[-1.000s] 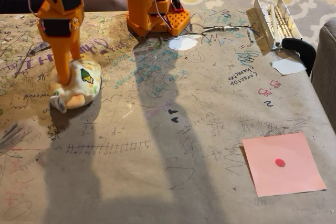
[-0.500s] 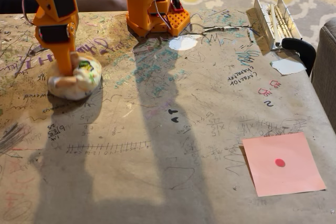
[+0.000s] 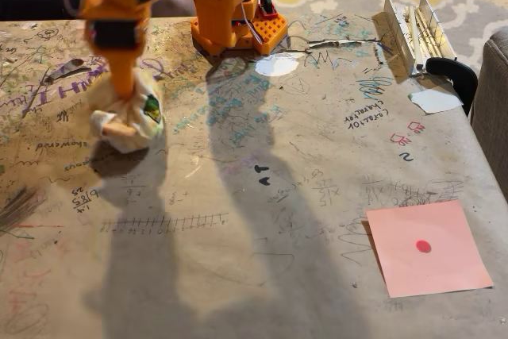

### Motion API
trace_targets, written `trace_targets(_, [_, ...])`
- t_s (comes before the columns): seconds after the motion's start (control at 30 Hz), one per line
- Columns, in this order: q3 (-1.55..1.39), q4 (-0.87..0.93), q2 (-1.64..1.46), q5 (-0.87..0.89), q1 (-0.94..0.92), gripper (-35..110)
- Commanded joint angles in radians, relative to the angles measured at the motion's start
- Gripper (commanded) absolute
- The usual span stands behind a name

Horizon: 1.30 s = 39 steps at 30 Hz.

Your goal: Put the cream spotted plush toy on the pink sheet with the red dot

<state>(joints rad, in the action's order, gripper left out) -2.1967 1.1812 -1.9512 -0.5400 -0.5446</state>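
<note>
The cream spotted plush toy [image 3: 131,117] hangs a little above the scribbled table at the left of the fixed view, its shadow on the table below it. My orange gripper [image 3: 123,89] comes down from above and is shut on the top of the toy. The pink sheet with the red dot [image 3: 427,247] lies flat near the front right corner of the table, far from the toy.
The arm's orange base [image 3: 230,5] stands at the back centre. A white paper scrap [image 3: 435,99] and a black clamp [image 3: 452,71] sit at the right edge beside a pale slatted object [image 3: 413,31]. A grey sofa arm [image 3: 492,109] borders the right.
The gripper closed on the toy, lifted it off the table and carried it slightly to the right.
</note>
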Motion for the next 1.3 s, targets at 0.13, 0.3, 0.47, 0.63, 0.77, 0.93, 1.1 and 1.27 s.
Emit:
trace_targets(0.13, [0.11, 0.087, -0.612, 0.336, 0.391, 0])
trace_targets(0.3, [0.176, 0.14, -0.945, 0.445, 0.612, 0])
trace_targets(0.47, [0.175, 0.172, -1.184, 0.495, 0.767, 0])
trace_targets(0.63, [0.156, 0.186, -1.312, 0.472, 0.896, 0])
trace_targets(0.77, [0.121, 0.137, -1.224, 0.46, 0.914, 0])
trace_targets(0.93, [0.155, -0.106, -0.747, 0.52, 0.902, 0])
trace_targets(1.1, [1.266, 0.377, 0.465, 0.453, 0.991, 30])
trace_targets(1.27, [0.486, 0.072, -0.008, 0.261, 0.999, 42])
